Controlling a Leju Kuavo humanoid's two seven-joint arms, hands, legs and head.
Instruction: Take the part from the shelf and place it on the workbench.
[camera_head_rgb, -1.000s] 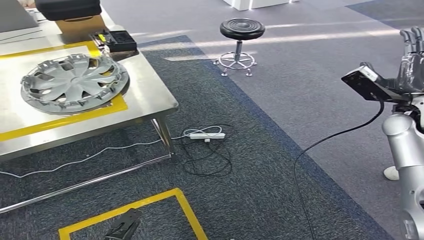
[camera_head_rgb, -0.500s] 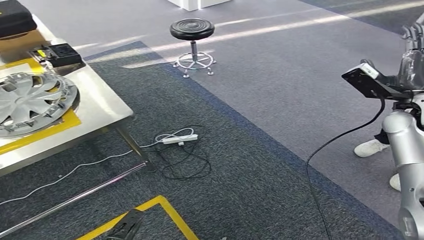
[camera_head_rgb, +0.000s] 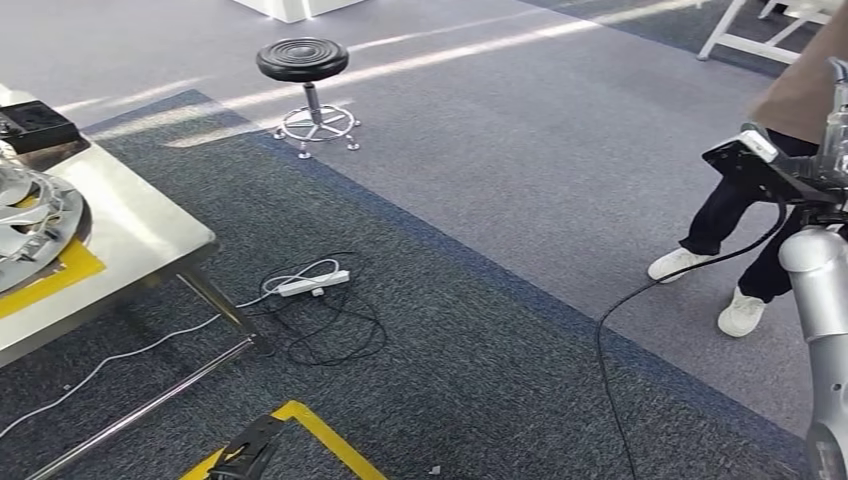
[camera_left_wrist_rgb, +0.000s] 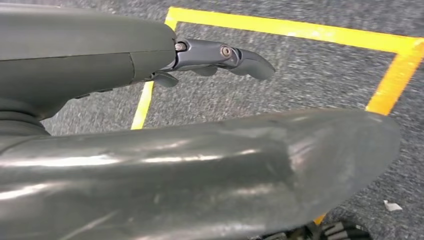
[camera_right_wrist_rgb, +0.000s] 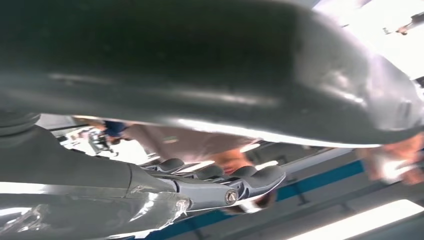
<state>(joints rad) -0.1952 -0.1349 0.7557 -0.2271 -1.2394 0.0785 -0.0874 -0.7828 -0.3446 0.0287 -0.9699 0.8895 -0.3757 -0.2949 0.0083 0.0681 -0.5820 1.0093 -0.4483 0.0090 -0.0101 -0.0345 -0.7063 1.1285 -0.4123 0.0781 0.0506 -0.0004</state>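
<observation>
Silver hubcap part (camera_head_rgb: 25, 225) lies on the steel surface (camera_head_rgb: 130, 240) at far left. The left robot hand (camera_left_wrist_rgb: 220, 56) hangs empty, fingers apart; the raised right robot hand (camera_right_wrist_rgb: 220, 182) likewise holds nothing.

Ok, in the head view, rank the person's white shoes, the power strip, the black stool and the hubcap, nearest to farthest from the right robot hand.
1. White shoes, below the right robot hand.
2. Power strip, mid-floor.
3. Black stool, far back; close to the strip's rank.
4. Hubcap, on the table at far left.
</observation>
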